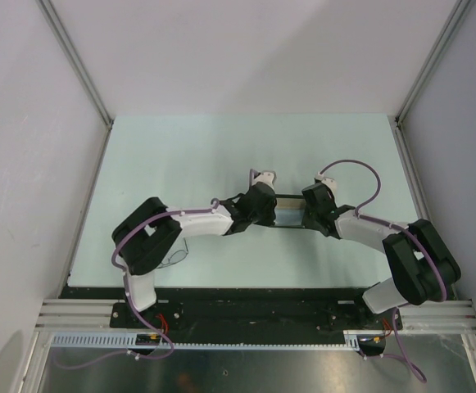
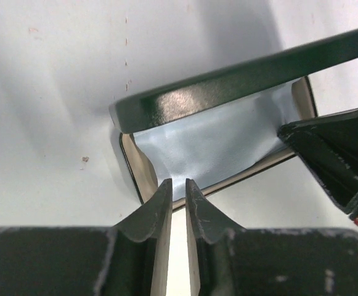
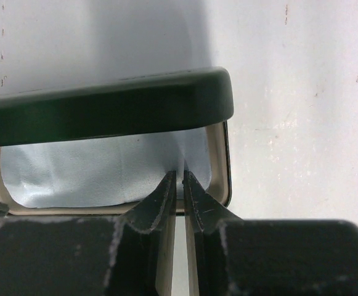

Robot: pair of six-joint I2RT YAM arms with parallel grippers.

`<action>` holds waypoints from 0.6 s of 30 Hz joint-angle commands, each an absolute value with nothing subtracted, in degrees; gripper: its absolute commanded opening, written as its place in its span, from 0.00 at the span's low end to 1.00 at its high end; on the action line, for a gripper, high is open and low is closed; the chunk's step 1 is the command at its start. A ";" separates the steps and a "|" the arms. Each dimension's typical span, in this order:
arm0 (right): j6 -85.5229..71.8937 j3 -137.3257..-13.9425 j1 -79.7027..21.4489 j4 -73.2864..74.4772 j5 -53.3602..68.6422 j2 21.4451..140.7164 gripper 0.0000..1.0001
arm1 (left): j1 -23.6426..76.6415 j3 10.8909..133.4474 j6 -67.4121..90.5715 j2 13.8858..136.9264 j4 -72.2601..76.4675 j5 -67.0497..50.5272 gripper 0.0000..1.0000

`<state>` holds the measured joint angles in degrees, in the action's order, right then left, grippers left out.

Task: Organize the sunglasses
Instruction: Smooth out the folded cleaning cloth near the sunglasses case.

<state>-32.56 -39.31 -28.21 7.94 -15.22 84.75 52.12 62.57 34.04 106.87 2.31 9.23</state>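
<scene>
item: sunglasses (image 1: 175, 255), thin wire frame, lying on the counter (image 1: 221, 155) at near left, just beside the left arm's elbow, outside the case.
item: left end effector (image 2: 177, 185), fingers nearly pressed together, seemingly pinching the near left edge of the pale blue cloth (image 2: 222, 145).
item: black case (image 2: 228, 86), sitting mid-counter with its lid hanging half raised and the cloth lining the tray.
item: right end effector (image 3: 180, 177), fingers likewise nearly together, appearing to be nipping a crease of cloth at the near right corner.
risks: cloth is likely bunching or dragging out if either arm is pulling unevenly; lid may be dropping onto the fingers; left elbow could be sweeping the glasses; the two wrists are working close and could be colliding.
markings: no brand, label or writing is showing anywhere.
</scene>
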 commanded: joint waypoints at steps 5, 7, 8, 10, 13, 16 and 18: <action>-33.13 -41.04 -27.77 8.53 -17.23 85.34 0.14 | 52.12 65.04 33.22 104.41 2.37 9.23 0.21; -33.14 -41.04 -27.77 8.52 -17.14 85.17 0.14 | 52.21 65.56 33.66 105.11 2.37 8.09 0.21; -33.22 -41.13 -27.77 8.53 -17.14 85.08 0.14 | 52.21 65.65 33.84 105.90 2.37 7.74 0.21; -33.13 -41.13 -27.77 8.35 -17.14 84.82 0.14 | 52.21 66.00 34.27 106.61 2.37 7.38 0.20; -33.13 -41.31 -27.77 8.35 -17.05 84.38 0.14 | 52.21 66.36 34.36 108.28 2.46 6.86 0.18; -32.96 -41.40 -27.77 8.35 -17.05 84.20 0.14 | 52.21 66.62 34.54 110.12 2.55 6.94 0.17; -32.96 -41.57 -27.86 8.35 -17.05 84.20 0.14 | 52.21 66.53 34.54 111.00 2.55 7.64 0.16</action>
<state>-32.56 -39.42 -28.10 8.08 -15.25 84.75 52.12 64.64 34.11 109.10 2.26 7.35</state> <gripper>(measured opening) 0.140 0.176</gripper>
